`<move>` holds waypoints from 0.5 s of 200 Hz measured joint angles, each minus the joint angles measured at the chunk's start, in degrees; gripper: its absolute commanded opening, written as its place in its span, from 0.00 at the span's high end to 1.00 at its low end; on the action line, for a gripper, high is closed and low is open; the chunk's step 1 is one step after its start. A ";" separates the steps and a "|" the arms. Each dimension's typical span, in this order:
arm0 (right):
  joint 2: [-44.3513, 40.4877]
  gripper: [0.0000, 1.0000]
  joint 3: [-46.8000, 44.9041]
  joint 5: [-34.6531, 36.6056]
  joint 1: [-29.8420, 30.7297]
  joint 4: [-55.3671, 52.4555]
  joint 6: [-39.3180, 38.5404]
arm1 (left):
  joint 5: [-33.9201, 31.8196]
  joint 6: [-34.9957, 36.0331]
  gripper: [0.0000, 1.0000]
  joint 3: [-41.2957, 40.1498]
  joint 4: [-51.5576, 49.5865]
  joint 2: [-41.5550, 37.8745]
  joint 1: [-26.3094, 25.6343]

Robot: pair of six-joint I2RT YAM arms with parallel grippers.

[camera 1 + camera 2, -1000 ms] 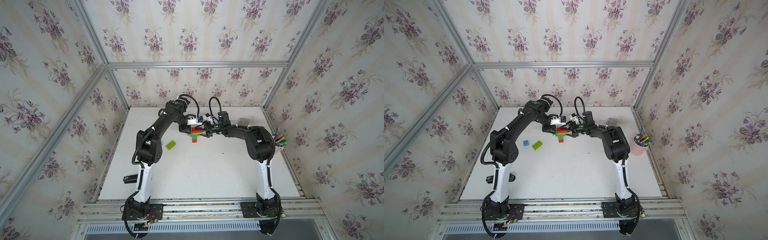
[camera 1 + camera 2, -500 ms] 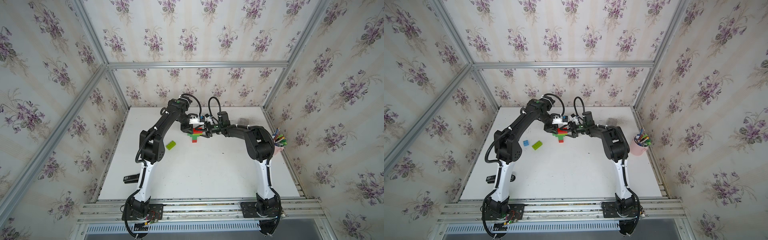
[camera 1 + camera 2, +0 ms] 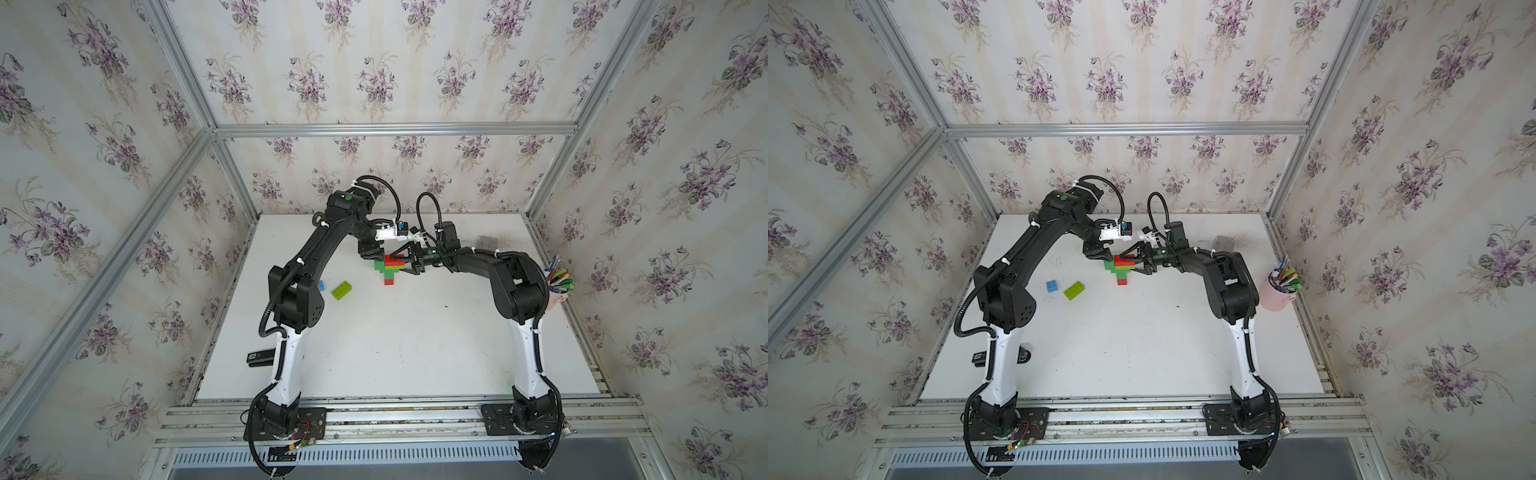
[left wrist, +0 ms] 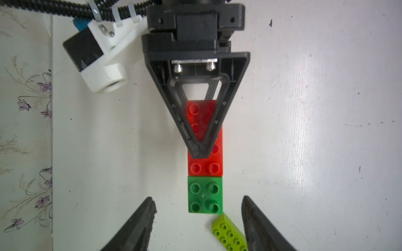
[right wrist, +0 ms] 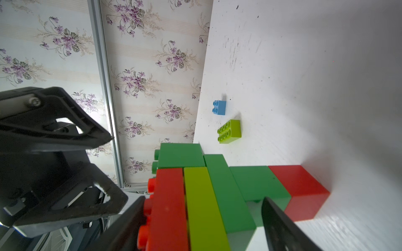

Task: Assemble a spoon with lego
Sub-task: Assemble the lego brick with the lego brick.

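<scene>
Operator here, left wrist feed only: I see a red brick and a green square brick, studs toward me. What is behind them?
Observer: In both top views the spoon goes on behind them: a lime row, a green row, then a narrow green and red stem.
Operator: Is the right gripper gripping it? I see one finger, side-on.
Observer: It looks so. In the right wrist view the right gripper spans the head's three rows, one finger at the red studs, one behind the green row.
Operator: Any loose bricks besides the lime one at my frame's edge?
Observer: One: a small blue brick lies close beside the lime brick, not touching it.
</scene>
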 measured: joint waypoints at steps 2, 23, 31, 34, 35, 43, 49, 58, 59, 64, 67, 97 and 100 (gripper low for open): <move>0.00 0.20 0.00 0.00 0.00 -0.02 0.00 | -0.17 0.00 0.36 0.00 0.09 0.04 0.00; 0.00 0.20 0.09 0.00 0.00 -0.31 0.00 | -2.01 -0.68 0.36 -0.02 1.09 0.63 0.00; 0.00 0.20 0.13 0.00 0.00 -0.42 -0.02 | -2.67 -1.11 0.36 -0.02 1.38 0.85 0.00; 0.00 0.20 0.15 0.00 0.00 -0.44 -0.02 | -2.86 -1.18 0.36 -0.04 1.51 0.94 0.00; 0.00 0.20 0.17 0.00 0.00 -0.46 -0.04 | -2.91 -1.22 0.36 -0.07 1.55 0.96 0.00; 0.00 0.20 0.26 0.00 0.00 -0.57 -0.11 | -3.45 -1.51 0.36 -0.11 1.97 1.20 0.00; 0.00 0.20 0.33 0.00 0.00 -0.66 -0.11 | -3.89 -1.53 0.36 -0.13 2.27 1.38 0.00; 0.00 0.20 0.39 0.00 0.00 -0.81 -0.13 | -4.28 -1.95 0.36 -0.17 2.62 1.64 0.02; 0.00 0.20 0.39 0.00 0.00 -0.83 -0.13 | -4.37 -1.99 0.36 -0.17 2.64 1.66 0.02; 0.00 0.20 0.39 0.00 0.00 -0.85 -0.13 | -4.50 -2.12 0.36 -0.17 2.75 1.77 0.02; 0.00 0.20 0.39 0.00 0.00 -0.87 -0.13 | -4.59 -2.12 0.36 -0.17 2.80 1.86 0.02; 0.00 0.20 0.48 0.00 0.00 -1.31 -0.33 | -5.16 -2.43 0.37 -0.35 3.82 2.56 -0.09; 0.00 0.20 0.48 0.00 0.00 -1.29 -0.33 | -5.18 -2.43 0.37 -0.37 3.91 2.62 -0.09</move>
